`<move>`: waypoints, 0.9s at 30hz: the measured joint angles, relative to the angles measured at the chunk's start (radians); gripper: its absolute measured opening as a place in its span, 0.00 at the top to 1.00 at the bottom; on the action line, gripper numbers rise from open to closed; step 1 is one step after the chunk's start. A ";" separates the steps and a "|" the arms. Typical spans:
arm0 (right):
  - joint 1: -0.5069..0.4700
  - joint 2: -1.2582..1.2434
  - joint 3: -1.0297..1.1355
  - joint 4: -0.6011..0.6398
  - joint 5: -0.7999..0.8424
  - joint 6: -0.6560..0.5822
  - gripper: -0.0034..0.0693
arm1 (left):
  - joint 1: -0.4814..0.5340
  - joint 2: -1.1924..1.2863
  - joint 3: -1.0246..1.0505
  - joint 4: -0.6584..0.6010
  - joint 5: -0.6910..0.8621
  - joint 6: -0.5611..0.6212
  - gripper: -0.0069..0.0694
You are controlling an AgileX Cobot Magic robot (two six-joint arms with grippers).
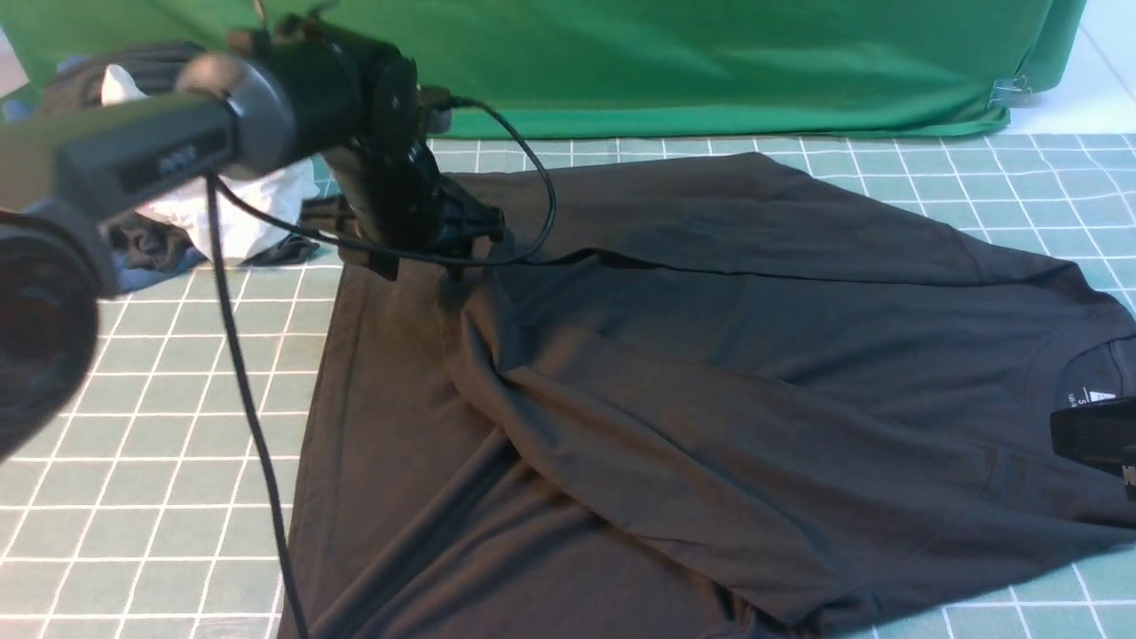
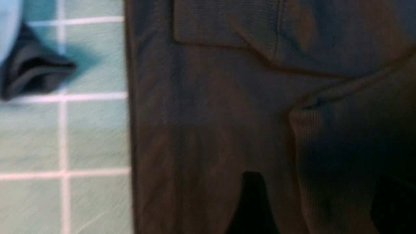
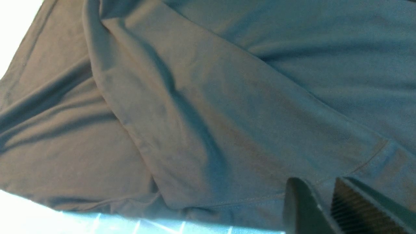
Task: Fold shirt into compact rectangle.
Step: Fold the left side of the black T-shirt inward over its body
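Left end effector (image 2: 312,201) wide open over black long-sleeved shirt (image 1: 710,373); right end effector (image 3: 315,208) nearly closed, grip unclear

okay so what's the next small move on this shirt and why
Probably lower the left end effector a little and close it on the long-sleeved shirt's cuff: its jaws stand open just above the cuffs, holding no fabric, and the sleeve already lies folded across the body, so closing there should catch it.

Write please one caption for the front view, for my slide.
Black shirt lies partly folded on the gridded mat, the left gripper low over it.
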 joint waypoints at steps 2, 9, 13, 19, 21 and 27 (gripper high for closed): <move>0.000 0.000 0.000 0.000 -0.002 0.000 0.76 | 0.000 0.017 0.000 -0.010 -0.033 -0.001 0.28; 0.000 0.000 0.000 0.000 -0.007 0.000 0.76 | 0.000 0.061 0.000 -0.040 -0.079 0.048 0.38; 0.000 0.000 0.000 0.000 -0.007 0.000 0.75 | 0.000 0.061 0.000 -0.045 -0.089 0.076 0.66; 0.000 0.000 0.000 0.000 -0.007 0.000 0.75 | 0.000 0.059 -0.018 -0.011 -0.042 0.109 0.88; 0.000 0.000 0.000 0.000 -0.008 0.000 0.75 | 0.000 0.054 -0.028 0.024 -0.005 0.094 0.88; 0.000 0.000 0.000 0.000 -0.009 0.000 0.75 | 0.000 -0.016 -0.041 0.178 0.099 0.012 0.88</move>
